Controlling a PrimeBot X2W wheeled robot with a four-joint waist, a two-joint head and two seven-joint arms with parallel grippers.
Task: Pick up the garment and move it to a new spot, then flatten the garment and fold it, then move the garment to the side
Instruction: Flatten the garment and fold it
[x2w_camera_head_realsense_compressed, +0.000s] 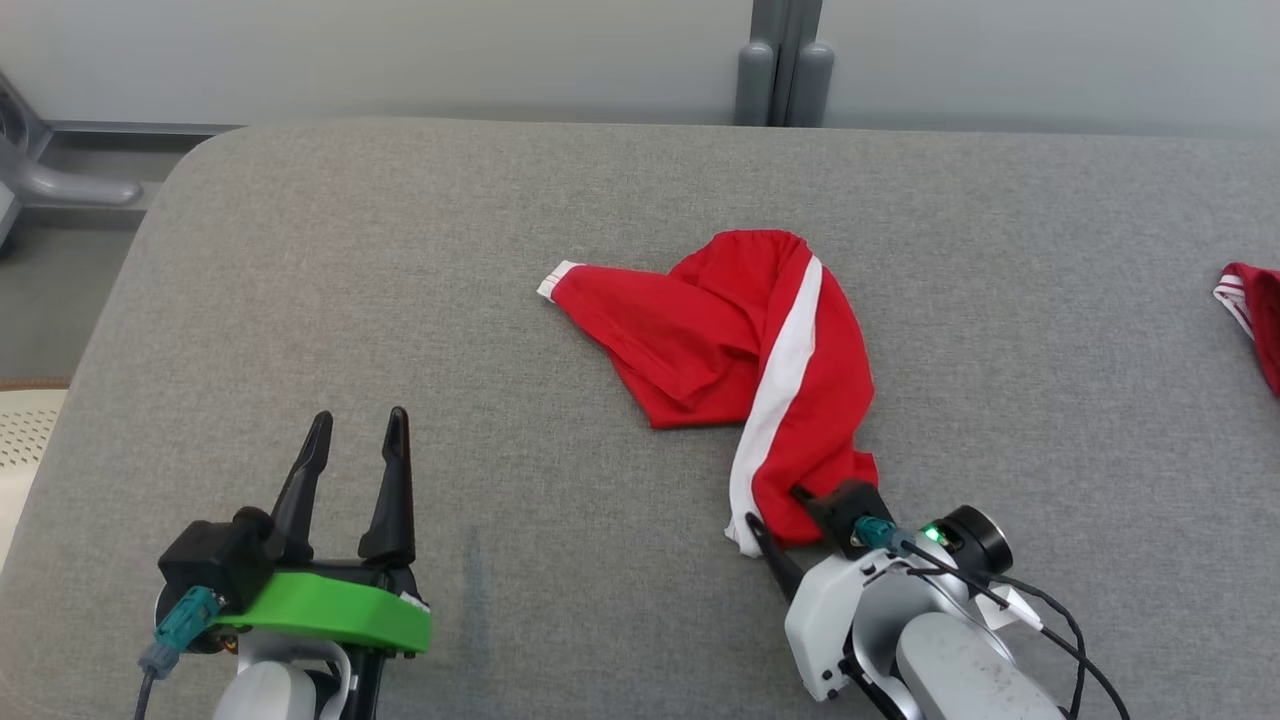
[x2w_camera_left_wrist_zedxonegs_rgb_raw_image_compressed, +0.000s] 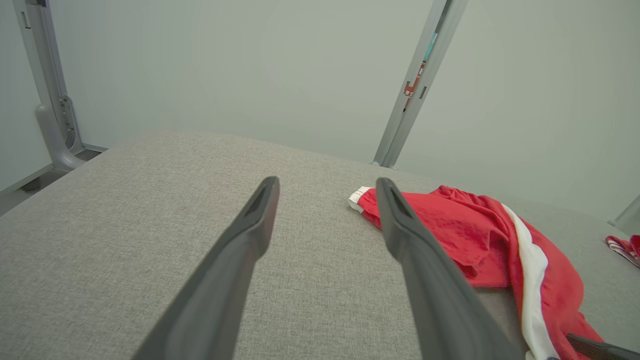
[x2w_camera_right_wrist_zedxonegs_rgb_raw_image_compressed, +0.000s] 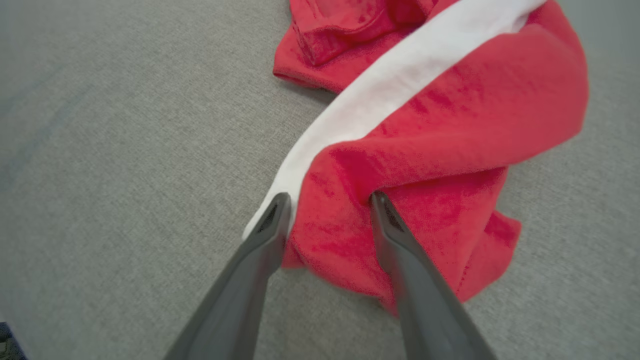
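Note:
The garment (x2w_camera_head_realsense_compressed: 700, 340) is a crumpled pair of red shorts with a white side stripe, lying mid-surface on the grey padded table (x2w_camera_head_realsense_compressed: 400, 250). My right gripper (x2w_camera_head_realsense_compressed: 775, 507) is at its near end. In the right wrist view the two dark fingers (x2w_camera_right_wrist_zedxonegs_rgb_raw_image_compressed: 400, 240) stand apart and straddle a fold of the red cloth (x2w_camera_right_wrist_zedxonegs_rgb_raw_image_compressed: 450, 115), with the right gripper (x2w_camera_right_wrist_zedxonegs_rgb_raw_image_compressed: 327, 197) open around it. My left gripper (x2w_camera_head_realsense_compressed: 358, 420) rests open and empty at the lower left, well clear of the cloth. In the left wrist view the left gripper (x2w_camera_left_wrist_zedxonegs_rgb_raw_image_compressed: 327, 185) points over bare table, with the garment (x2w_camera_left_wrist_zedxonegs_rgb_raw_image_compressed: 465, 235) off to the right.
A second red and white piece of cloth (x2w_camera_head_realsense_compressed: 1255, 310) lies at the table's far right edge (x2w_camera_left_wrist_zedxonegs_rgb_raw_image_compressed: 625, 246). A grey post (x2w_camera_head_realsense_compressed: 785, 60) stands behind the table against the pale wall. The table's rounded left corner drops off to the floor.

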